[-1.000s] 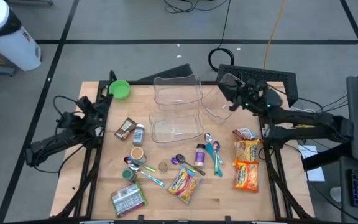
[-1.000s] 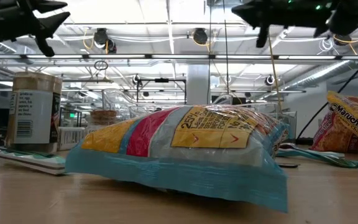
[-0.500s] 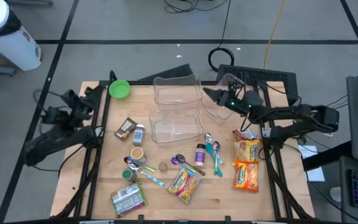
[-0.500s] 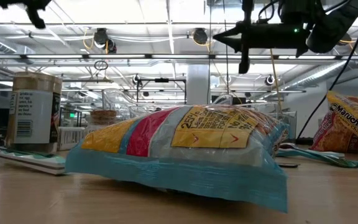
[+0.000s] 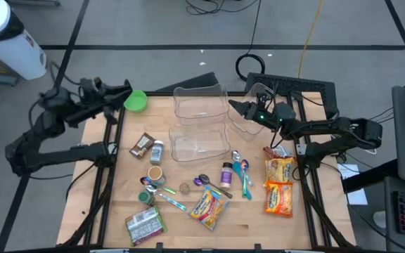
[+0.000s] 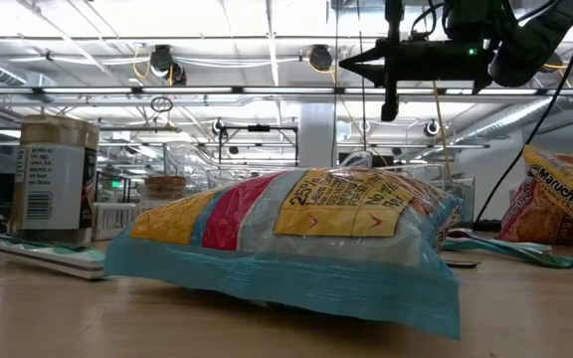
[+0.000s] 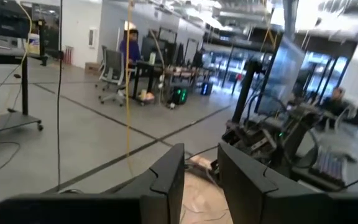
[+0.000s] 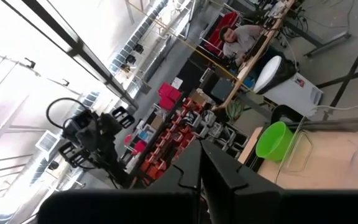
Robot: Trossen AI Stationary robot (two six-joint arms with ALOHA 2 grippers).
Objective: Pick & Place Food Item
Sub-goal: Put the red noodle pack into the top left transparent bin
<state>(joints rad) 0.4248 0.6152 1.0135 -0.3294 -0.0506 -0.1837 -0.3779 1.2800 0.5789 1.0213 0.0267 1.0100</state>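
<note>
Grippers both hang empty above the tabletop. From overhead, the left gripper sits at ten o'clock beside the green bowl, its own wrist view showing the fingers slightly parted. The right gripper, fully closed, hovers at one o'clock over a clear container. Only the low view shows the snack bag at six o'clock up close.

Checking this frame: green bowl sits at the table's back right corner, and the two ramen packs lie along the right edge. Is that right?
Not quite. The green bowl sits at the table's back left corner, near the left gripper, as the high view shows. The two ramen packs do lie along the right edge.
</note>
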